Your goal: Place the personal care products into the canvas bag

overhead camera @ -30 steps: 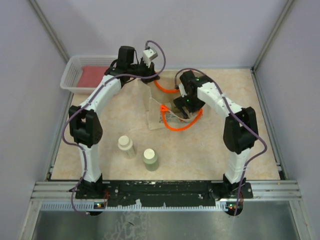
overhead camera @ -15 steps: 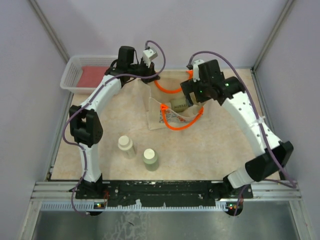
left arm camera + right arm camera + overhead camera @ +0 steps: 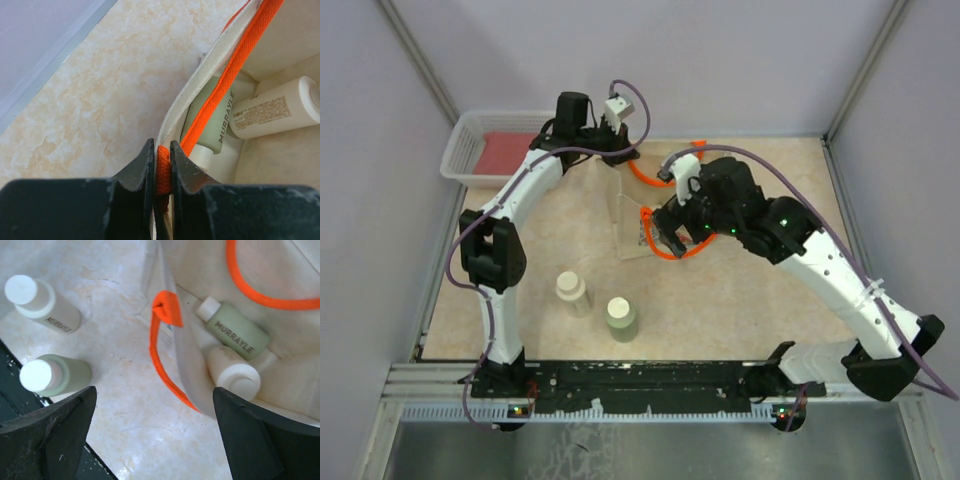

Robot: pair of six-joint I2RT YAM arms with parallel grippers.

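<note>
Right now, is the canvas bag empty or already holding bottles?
Holding two: a green Murrayle bottle and a cream bottle lie inside the canvas bag. The left claw pinches its orange handle.

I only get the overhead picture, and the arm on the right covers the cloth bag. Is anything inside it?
Observer: Yes. The right wrist camera shows two bottles lying in the canvas bag: a green bottle and a cream bottle.
Visitor: What is the other arm gripping at the back?
Observer: The left gripper has its jaws shut on one orange handle of the bag.
Visitor: Is the right arm carrying anything?
Observer: No. The right gripper has its jaws wide apart with nothing between them.
</note>
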